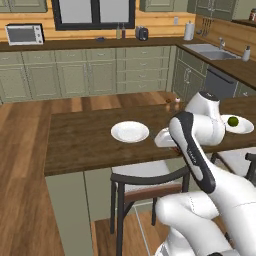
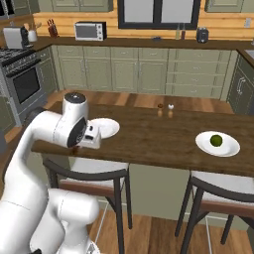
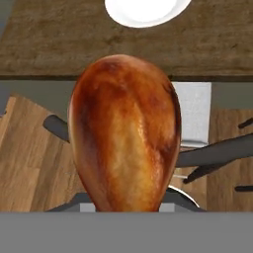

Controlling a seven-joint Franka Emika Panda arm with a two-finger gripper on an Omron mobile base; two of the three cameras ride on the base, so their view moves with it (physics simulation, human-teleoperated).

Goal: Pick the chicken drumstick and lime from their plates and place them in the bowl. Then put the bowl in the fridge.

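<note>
You have the chicken drumstick pinched in the gripper, off its empty plate. The lime sits on the other plate; bowl and fridge steps remain.

Home kitchen, green cabinets, sink, stove, microwave

Your fingers stay hidden behind the drumstick in the hand view, so you cannot tell how they stand around it, and its bone tip is cut off at the bottom. The near plate is clipped by the top edge there. In the left base view the arm covers part of the far plate. The two small items mid-desk look like salt and pepper shakers.
</note>
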